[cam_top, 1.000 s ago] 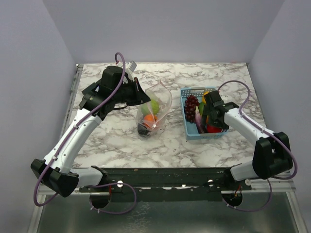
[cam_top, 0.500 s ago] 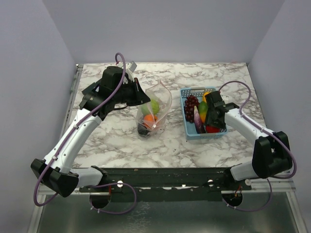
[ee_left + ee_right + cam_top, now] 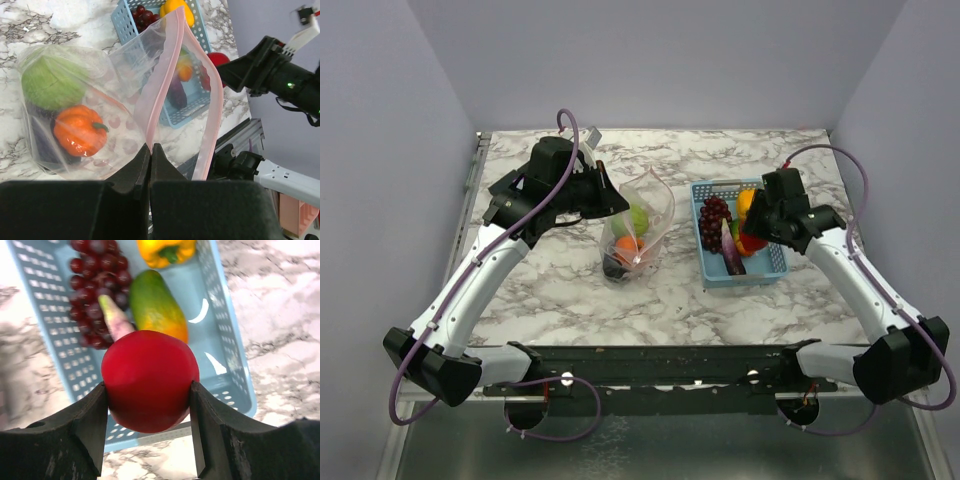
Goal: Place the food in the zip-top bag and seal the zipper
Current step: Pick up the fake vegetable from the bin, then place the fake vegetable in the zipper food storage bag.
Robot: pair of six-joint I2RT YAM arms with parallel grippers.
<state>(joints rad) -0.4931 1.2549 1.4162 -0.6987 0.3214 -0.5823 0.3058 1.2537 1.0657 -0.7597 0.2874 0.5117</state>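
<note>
Bag [image 3: 120, 75]: thin crinkly film, floppy, and I'd say it won't keep its own mouth open. The left claw [image 3: 151, 150] is clenched on the near lip, right at the pink strip [image 3: 161, 85]. That's the stiffest part, so probably the only sane place to hold it. The far lip stands just right of the tips, mouth gaping. The cabbage [image 3: 52, 82] and pumpkin [image 3: 77, 131] are already inside, left of the tips and low in the bag. The right claw [image 3: 148, 390] is grasping the tomato [image 3: 148, 377] across its widest part, pads on both sides. It looks like a smooth, hard, light toy, so likely slippery; keep the squeeze centred or it could squirt out. The basket [image 3: 235, 365] lies beneath that claw, with grapes [image 3: 97, 275] and a yellow pepper [image 3: 160, 250] at its far end.
</note>
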